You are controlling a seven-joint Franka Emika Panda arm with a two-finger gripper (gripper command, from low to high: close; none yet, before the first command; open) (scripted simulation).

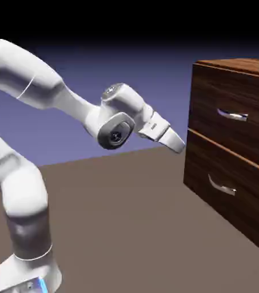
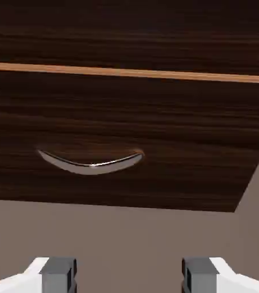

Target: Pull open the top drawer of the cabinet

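Note:
The dark wood-grain cabinet (image 1: 208,86) stands at the exterior view's right. Its top drawer (image 1: 251,94) carries a slim silver handle (image 1: 232,115) and looks flush with the cabinet front. My gripper (image 1: 179,144) hangs in the air left of the cabinet, near the height of the seam between the two drawers, and touches nothing. In the hand view its grey fingertips (image 2: 58,273) stand wide apart, so the gripper (image 2: 128,274) is open and empty. That view shows only the bottom of the top drawer (image 2: 126,34), above a light wood strip; its handle is out of frame there.
The lower drawer (image 1: 240,200) with its own silver handle (image 1: 222,186) sits under the top one; that handle (image 2: 91,162) is the one in the hand view. Brown table surface (image 1: 126,217) lies between arm and cabinet.

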